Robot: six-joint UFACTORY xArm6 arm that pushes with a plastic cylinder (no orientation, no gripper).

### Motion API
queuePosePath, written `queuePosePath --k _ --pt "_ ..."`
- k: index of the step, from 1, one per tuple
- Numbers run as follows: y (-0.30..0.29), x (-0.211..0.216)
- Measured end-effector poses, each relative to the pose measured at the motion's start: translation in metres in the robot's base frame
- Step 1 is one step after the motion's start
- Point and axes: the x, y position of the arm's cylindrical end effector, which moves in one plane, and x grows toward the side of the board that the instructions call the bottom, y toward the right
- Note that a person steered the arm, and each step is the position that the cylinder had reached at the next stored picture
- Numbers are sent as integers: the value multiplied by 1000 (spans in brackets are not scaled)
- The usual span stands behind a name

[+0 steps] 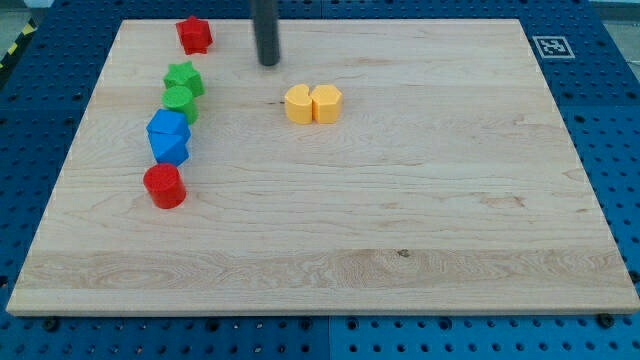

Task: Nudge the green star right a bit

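On the surface: a pale wooden board carries all the blocks, and we see no bin, tray or other container on it.
Green star: the green star sits near the view's top left, touching the green cylinder just below it.
Left column: under the green pair come two blue blocks, the upper blue block and the lower blue block, pressed together, their shapes hard for us to make out; the red cylinder stands just below them.
Red star: the red star lies near the view's top edge, above the green star and apart from it.
Yellow pair: two yellow blocks touch side by side near the middle, well to the right of the green star.
Our tip: my tip rests on the board up and to the right of the green star, apart from it, between the red star and the yellow pair.
Gripper: we carry none, only the dark rod, so there is nothing to open or close.
Path: bare wood lies directly right of the green star until the yellow pair.
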Motion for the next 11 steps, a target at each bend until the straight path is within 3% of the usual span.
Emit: queuePosePath --k 1,3,5,7,10,11 --pt "-44 14" --pt "-54 2" --pt "-127 3" --pt "-128 23" --pt "-76 27" --pt "-107 39"
